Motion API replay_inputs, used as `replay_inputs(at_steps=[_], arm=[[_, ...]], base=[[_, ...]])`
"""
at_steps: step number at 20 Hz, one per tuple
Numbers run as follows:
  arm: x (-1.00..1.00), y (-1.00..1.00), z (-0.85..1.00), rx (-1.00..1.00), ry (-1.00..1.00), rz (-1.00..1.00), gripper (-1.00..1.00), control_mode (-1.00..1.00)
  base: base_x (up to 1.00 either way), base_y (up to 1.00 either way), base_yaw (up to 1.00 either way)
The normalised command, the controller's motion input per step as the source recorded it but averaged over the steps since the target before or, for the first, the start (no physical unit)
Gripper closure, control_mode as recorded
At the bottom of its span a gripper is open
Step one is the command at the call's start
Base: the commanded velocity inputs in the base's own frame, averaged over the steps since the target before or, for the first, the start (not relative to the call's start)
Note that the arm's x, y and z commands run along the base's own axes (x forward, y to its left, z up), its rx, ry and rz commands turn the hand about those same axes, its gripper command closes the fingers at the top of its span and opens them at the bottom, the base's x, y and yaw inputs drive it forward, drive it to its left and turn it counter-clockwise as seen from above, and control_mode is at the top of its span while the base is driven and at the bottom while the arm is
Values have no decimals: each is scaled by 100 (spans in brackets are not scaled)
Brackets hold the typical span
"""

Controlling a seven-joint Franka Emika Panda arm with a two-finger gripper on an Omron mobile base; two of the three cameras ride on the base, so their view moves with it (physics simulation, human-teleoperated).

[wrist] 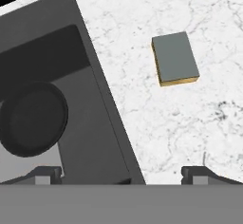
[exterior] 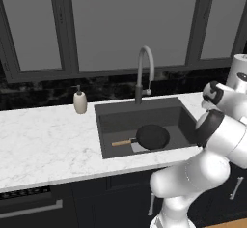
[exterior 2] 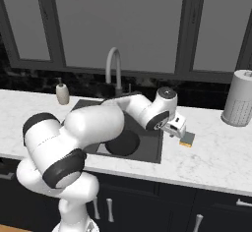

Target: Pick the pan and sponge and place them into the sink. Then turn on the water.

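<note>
Matt black pan (exterior: 152, 136) with a light wooden handle (exterior: 121, 143). White veined marble counter (wrist: 180, 118), smooth. Dark grey matt sink (exterior: 116, 121). Sponge (wrist: 174, 59): flat grey-green top over yellow foam. Brushed grey metal faucet (exterior: 144, 72).

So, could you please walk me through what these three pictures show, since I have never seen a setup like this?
It is a rendered kitchen with a white robot arm on a driving base. Two pictures come from cameras on the base, behind the arm to its left and right; the third looks down from a camera on the hand itself.

The hand has two fingers, standing open and holding nothing. It hangs over the marble counter, at the right edge of the sink.

The black pan with its wooden handle already lies in the sink. The sponge, yellow with a grey-green top, lies on the counter right of the sink. Behind the sink stands the faucet, with no water visible. A soap bottle and a paper towel roll stand on the counter.
</note>
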Motion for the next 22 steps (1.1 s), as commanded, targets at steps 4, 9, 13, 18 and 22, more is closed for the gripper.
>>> replay_inputs(at_steps=[4, 9, 13, 18, 22], arm=[[21, -40, -16, 0, 1, 1, -100, -100], [16, -37, -18, 0, 1, 3, -100, -100], [25, -26, -10, -1, 1, 4, -100, -100], [20, -13, -16, -5, 4, 2, -100, -100], [18, -11, -20, -6, 5, 3, -100, -100]], base=[[0, 0, 0], [0, 0, 0], [0, 0, 0], [0, 0, 0], [0, 0, 0]])
